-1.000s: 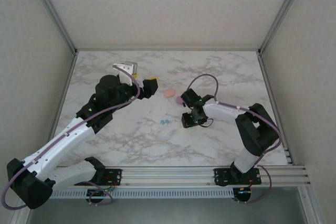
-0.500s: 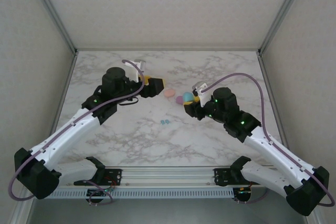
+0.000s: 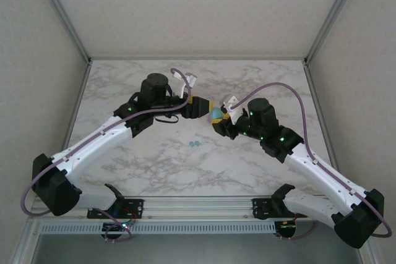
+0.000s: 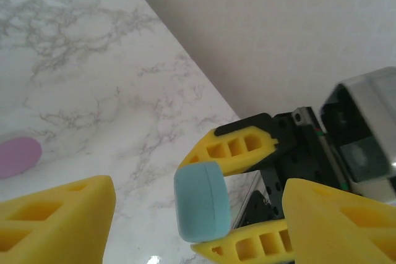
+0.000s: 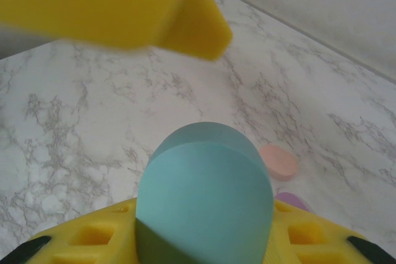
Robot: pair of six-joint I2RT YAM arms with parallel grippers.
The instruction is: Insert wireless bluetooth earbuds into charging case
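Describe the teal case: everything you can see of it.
The teal case is a smooth, matte pastel oval, plastic by its look, with a seam between its halves, apparently closed. It sits clamped between the right gripper's yellow fingers, raised off the marble table. The left gripper's fingers flank it, apart.

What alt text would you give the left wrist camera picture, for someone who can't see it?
The right gripper holds a teal case between its yellow fingers. The left gripper, with its own yellow fingers apart, faces the case from either side. A purple case lies on the marble table.
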